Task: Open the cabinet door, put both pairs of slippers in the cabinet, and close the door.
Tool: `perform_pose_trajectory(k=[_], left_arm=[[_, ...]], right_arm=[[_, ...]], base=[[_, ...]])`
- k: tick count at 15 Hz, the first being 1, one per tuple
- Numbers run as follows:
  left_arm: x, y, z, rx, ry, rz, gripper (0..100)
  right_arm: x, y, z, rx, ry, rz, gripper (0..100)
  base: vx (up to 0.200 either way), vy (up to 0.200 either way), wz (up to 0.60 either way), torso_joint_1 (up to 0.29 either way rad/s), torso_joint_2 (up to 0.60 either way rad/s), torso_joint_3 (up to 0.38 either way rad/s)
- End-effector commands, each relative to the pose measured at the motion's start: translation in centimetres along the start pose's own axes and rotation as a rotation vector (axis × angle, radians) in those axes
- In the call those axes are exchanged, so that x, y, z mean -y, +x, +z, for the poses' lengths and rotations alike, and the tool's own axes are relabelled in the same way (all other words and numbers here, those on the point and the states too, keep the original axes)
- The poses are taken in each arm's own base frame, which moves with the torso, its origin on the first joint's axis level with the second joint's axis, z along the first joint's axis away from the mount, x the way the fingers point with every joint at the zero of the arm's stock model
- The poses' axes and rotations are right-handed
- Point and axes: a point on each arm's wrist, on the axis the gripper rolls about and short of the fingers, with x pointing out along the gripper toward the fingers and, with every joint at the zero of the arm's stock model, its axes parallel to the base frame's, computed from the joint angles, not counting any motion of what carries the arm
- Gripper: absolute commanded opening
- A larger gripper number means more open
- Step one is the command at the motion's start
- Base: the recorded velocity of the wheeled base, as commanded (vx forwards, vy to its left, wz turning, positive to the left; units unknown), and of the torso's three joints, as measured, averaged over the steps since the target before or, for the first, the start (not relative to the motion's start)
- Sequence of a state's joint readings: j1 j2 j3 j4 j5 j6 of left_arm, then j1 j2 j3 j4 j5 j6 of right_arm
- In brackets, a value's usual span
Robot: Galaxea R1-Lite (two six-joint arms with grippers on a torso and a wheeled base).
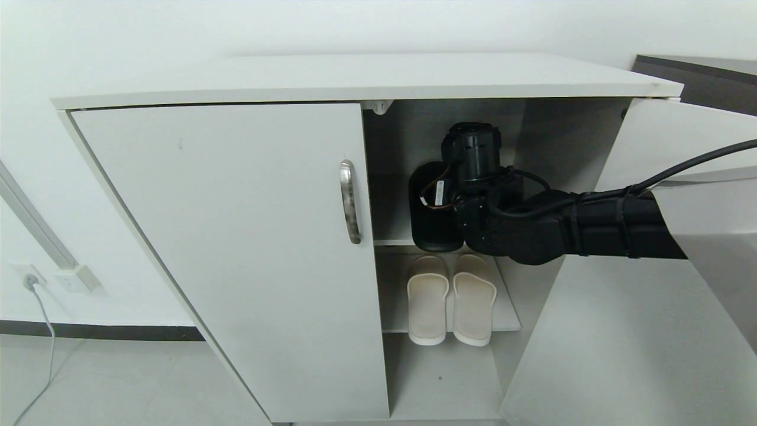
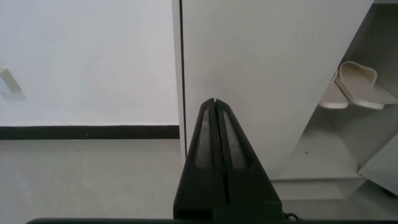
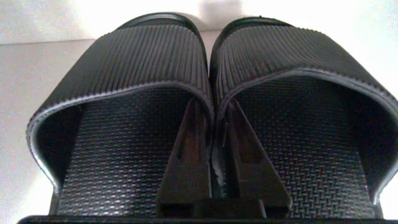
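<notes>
The right claw [image 3: 213,111] is pinching two black slippers [image 3: 124,81] together. Its fingers are sitting narrow, squeezing the inner edges where the two slippers are touching. The right arm is reaching inside the cabinet [image 1: 366,74], holding that pair at the top shelf [image 1: 390,242]. Whether the pair is touching the shelf is hard to tell.

Just below, two white slippers [image 1: 449,299] are lying side by side on the middle shelf [image 1: 505,316], heels sticking out over its front edge. That is making four slippers, two pairs, all inside.

The cabinet is showing two doors. The right door [image 1: 639,331] is hanging wide open. The left door [image 1: 236,248] is staying shut, with one metal handle [image 1: 350,201] near its inner edge.

The left claw [image 2: 214,109] is hovering low in front of the left door, fingers pressed together, holding nothing.
</notes>
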State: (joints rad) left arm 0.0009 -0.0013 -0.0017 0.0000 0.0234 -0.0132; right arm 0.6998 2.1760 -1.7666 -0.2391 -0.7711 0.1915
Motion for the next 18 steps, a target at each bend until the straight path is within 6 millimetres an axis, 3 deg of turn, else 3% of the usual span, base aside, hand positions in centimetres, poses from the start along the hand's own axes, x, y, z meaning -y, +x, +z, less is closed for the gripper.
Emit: perform_pose_trajectory(k=[1, 7, 8, 11, 18], left_arm=[[0.0, 0.0, 0.0, -0.001, -0.001, 0.0, 0], [0.0, 0.0, 0.0, -0.001, -0.001, 0.0, 0], [0.0, 0.0, 0.0, -0.001, -0.001, 0.0, 0], [0.0, 0.0, 0.0, -0.001, -0.001, 0.002, 0], [0.0, 0.0, 0.0, -0.001, -0.002, 0.002, 0]], right_arm=[[0.1, 0.3, -0.2, -0.002, -0.001, -0.004, 0], [0.2, 0.6, -0.6, -0.014, -0.012, -0.011, 0], [0.1, 0.6, -0.6, -0.018, -0.017, -0.012, 100], [0.2, 0.0, -0.6, -0.025, -0.023, -0.004, 100], [1.1, -6.2, 0.8, -0.037, -0.033, 0.054, 100]], base=[[0.0, 0.0, 0.0, 0.0, 0.0, 0.0], [0.0, 0.0, 0.0, 0.0, 0.0, 0.0], [0.0, 0.0, 0.0, 0.0, 0.0, 0.0], [0.0, 0.0, 0.0, 0.0, 0.0, 0.0], [0.0, 0.0, 0.0, 0.0, 0.0, 0.0]])
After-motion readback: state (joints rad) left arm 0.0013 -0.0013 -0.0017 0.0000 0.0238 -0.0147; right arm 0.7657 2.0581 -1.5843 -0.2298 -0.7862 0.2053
